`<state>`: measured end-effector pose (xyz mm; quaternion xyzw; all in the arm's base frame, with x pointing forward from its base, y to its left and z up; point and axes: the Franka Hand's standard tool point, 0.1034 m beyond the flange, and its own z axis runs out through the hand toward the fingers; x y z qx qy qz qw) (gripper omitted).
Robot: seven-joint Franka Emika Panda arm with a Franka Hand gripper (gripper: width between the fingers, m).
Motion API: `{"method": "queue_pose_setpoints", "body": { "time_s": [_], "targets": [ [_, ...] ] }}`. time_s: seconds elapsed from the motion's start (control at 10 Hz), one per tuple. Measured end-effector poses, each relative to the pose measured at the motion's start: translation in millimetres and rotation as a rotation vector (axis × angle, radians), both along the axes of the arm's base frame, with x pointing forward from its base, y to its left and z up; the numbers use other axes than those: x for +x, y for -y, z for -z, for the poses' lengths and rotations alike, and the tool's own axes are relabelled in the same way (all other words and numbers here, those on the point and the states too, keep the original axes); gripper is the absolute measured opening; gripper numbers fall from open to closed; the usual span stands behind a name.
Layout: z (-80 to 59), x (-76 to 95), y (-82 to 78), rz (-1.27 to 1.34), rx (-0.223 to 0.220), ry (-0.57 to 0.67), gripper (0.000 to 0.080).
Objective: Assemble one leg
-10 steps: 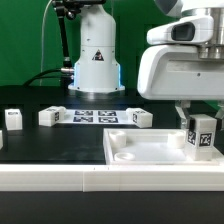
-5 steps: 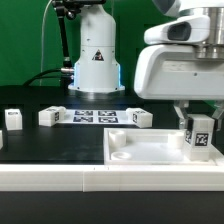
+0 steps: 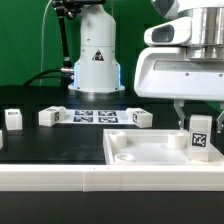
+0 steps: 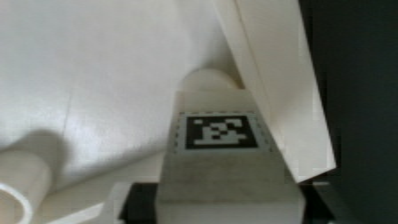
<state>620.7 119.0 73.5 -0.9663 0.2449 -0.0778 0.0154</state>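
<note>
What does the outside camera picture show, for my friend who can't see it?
A robot gripper holds a small white leg with a black-and-white tag upright over the white panel. Four more legs lie on the black table behind.

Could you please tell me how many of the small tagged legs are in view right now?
5: two at the table's far left, two flanking the marker board, and one over the white panel. Others may be hidden.

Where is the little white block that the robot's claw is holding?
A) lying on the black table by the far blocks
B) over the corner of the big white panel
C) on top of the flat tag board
B: the gripper holds the leg upright at the white panel's corner on the exterior view's right.
</note>
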Motion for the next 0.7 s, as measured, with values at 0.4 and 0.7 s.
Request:
{"method": "queue_pose_setpoints", "body": {
  "time_s": [0.4,0.7],
  "targets": [
    [0.4,-1.2,1.4,0.416,0.071,-0.009,0.0292],
    [0.5,-1.6,1.2,0.669,0.096,-0.014,0.0292]
  ]
}}
